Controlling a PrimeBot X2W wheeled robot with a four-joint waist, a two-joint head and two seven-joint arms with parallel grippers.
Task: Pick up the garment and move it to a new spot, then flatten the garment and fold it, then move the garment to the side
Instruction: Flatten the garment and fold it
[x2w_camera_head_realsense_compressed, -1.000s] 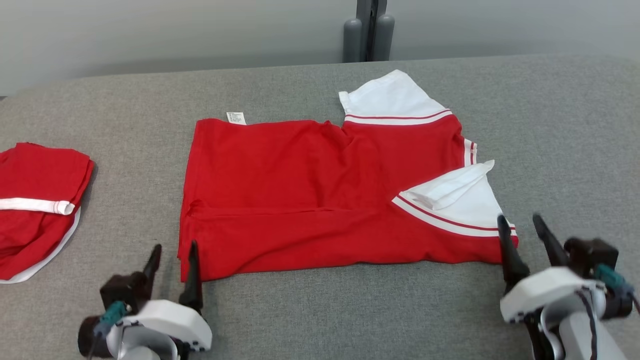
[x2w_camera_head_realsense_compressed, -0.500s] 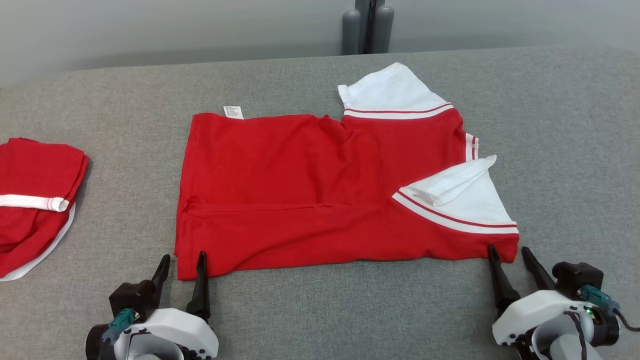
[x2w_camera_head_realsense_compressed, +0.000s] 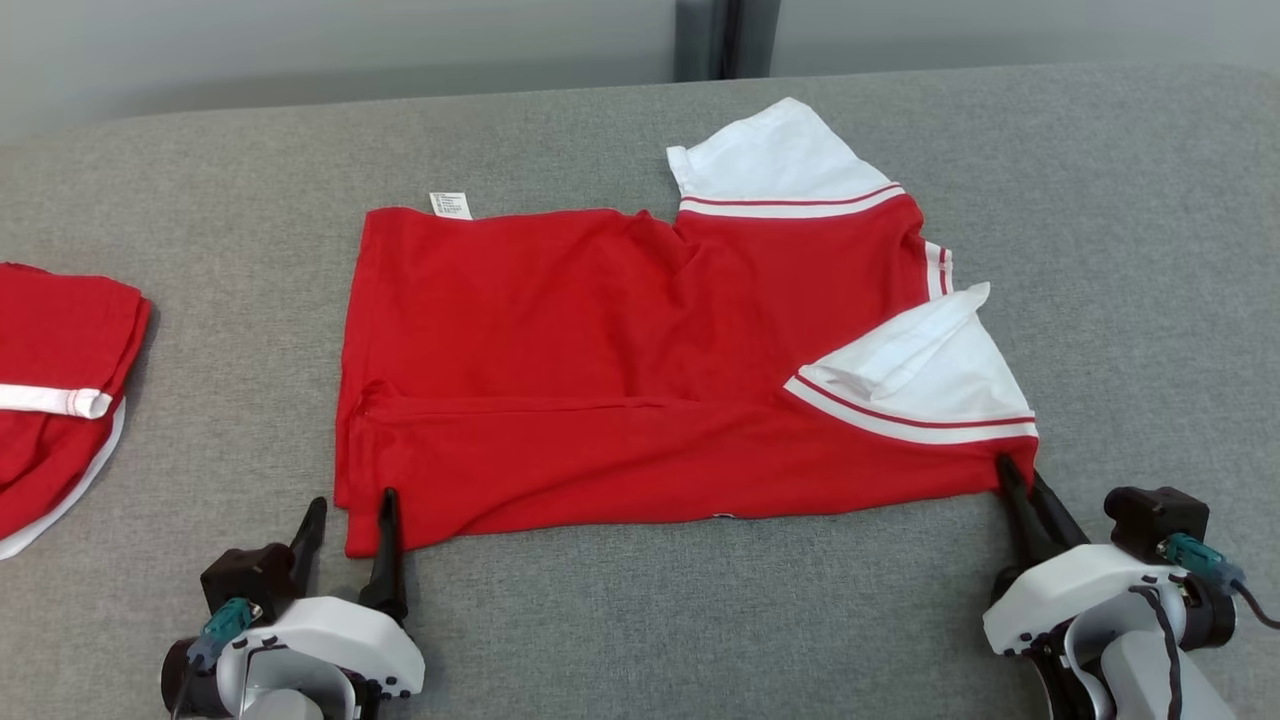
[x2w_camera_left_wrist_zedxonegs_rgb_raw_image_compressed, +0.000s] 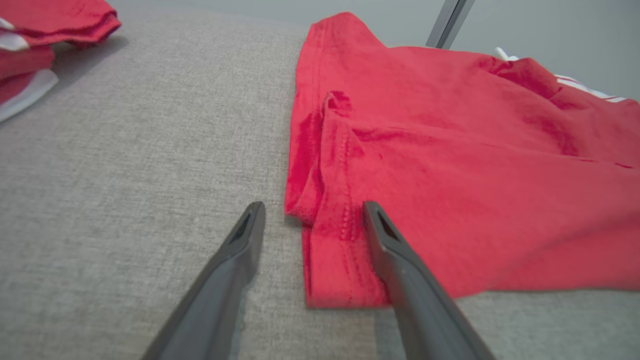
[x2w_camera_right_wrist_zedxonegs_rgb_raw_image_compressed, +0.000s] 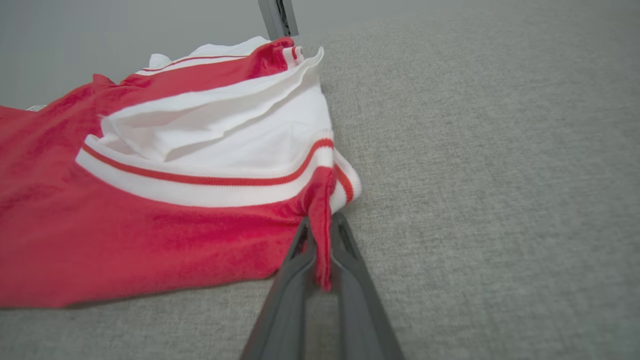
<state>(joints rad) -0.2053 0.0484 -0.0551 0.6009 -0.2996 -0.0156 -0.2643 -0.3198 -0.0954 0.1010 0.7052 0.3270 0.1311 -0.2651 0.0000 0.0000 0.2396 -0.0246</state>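
Lying spread on the grey table (x2w_camera_head_realsense_compressed: 640, 620), the red shirt (x2w_camera_head_realsense_compressed: 620, 370) has its near right corner pinched in the clenched right gripper (x2w_camera_head_realsense_compressed: 1017, 478); the left gripper (x2w_camera_head_realsense_compressed: 353, 500) stands released, straddling the near left corner. Another red garment (x2w_camera_head_realsense_compressed: 50, 380) lies far left.

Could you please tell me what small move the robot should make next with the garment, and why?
Probably close the left gripper: its fingers stand open astride the garment's near left corner, while the right gripper is shut on the near right corner. Both corners need holding before lifting.
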